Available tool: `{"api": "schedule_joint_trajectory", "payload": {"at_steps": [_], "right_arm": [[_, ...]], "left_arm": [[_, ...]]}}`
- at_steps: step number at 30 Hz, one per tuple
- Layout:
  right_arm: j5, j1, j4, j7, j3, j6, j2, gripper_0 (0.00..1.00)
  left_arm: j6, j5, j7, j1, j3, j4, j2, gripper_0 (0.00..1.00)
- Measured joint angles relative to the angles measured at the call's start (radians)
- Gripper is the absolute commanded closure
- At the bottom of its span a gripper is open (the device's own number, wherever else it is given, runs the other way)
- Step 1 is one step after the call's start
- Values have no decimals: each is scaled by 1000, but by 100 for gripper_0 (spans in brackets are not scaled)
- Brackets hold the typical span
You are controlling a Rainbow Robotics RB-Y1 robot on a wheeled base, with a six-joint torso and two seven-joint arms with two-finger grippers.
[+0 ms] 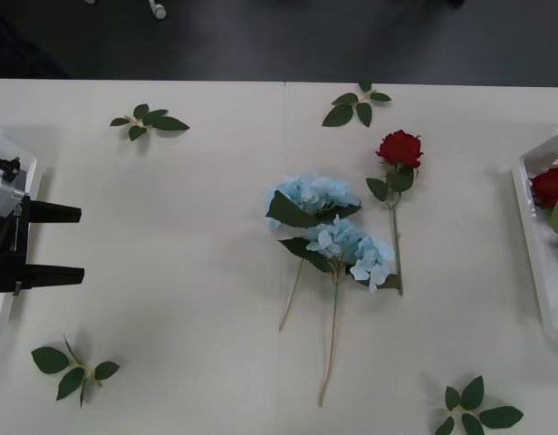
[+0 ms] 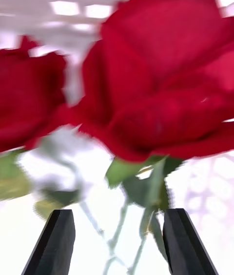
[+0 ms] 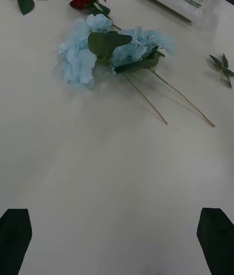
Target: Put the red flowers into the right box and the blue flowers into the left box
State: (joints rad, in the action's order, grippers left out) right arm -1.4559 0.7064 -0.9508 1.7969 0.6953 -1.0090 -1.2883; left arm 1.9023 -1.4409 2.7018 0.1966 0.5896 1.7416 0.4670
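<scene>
Two blue flowers (image 1: 311, 195) (image 1: 353, 251) lie side by side at the table's middle, stems toward me; they also show as blue flowers (image 3: 78, 58). A red flower (image 1: 399, 148) lies just right of them. Another red flower (image 1: 551, 187) rests in the right box (image 1: 531, 227). My right gripper (image 2: 119, 241) is open and hovers close over two red flowers (image 2: 161, 75) (image 2: 29, 94) inside the right box (image 2: 73, 7), with green stems between its fingers. My left gripper (image 1: 75, 243) is open at the table's left, beside the left box (image 1: 0, 313).
Loose green leaf sprigs lie at the back left (image 1: 149, 120), back middle (image 1: 356, 104), front left (image 1: 72, 370) and front right (image 1: 474, 410). Bare table stretches between my left gripper (image 3: 117, 241) and the flowers.
</scene>
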Motion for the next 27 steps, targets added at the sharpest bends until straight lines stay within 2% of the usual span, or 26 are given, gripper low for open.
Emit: {"api": "schedule_joint_trajectory", "payload": {"at_steps": [5,9,21,27], "right_arm": [[10,0,-32,0,-148,-108,0,47],[16,0,-47,0,-216,-160,0,48],[24,0,-145,-10,-222,-285,0,48],[41,0,-219,-202,-224,-335,19,48]], "left_arm": [[0,0,0,0,0,0,0,0],[0,0,0,0,0,0,0,0],[0,0,0,0,0,0,0,0],[0,0,0,0,0,0,0,0]]}}
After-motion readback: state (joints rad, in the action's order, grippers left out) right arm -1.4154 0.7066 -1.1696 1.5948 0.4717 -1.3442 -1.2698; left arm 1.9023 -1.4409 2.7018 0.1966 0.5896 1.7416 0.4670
